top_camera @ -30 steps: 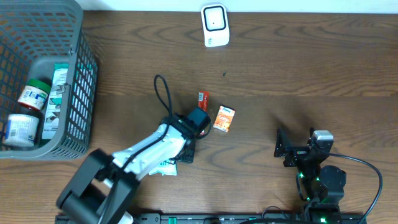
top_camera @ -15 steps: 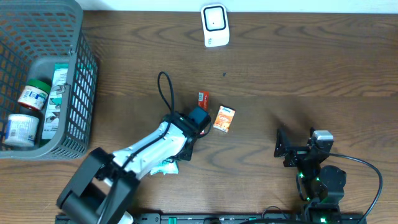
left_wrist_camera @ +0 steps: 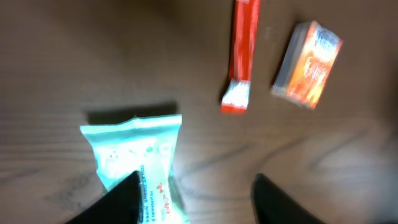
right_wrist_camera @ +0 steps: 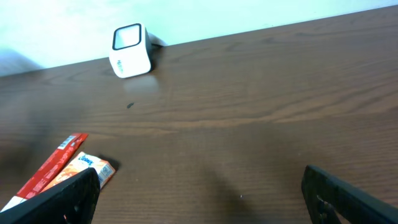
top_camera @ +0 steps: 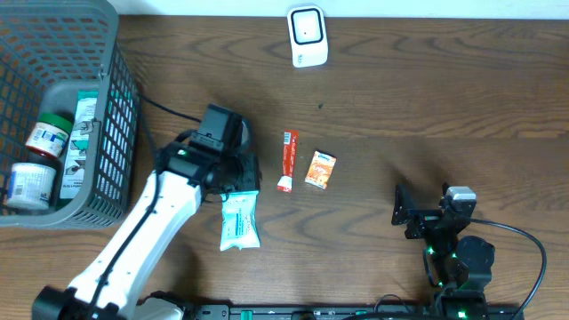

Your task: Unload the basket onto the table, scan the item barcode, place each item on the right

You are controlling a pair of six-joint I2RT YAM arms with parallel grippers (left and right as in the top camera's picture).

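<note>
Wipes pack [top_camera: 240, 220], pale green and white, lies flat on the wooden table [top_camera: 444, 107], left of centre and toward the near edge. The left gripper [top_camera: 233, 173] hangs over its far end with its jaws apart and nothing between them; the pack shows partly under one finger [left_wrist_camera: 121, 199]. Just right of the pack lie a red stick packet [top_camera: 287, 160] and a small orange box [top_camera: 321, 170], close together but not touching. A white scanner [top_camera: 308, 36] stands at the far edge. At the left is a grey basket [top_camera: 116, 107] holding more goods. The right gripper [top_camera: 406, 213] sits near right, spread wide and empty.
</note>
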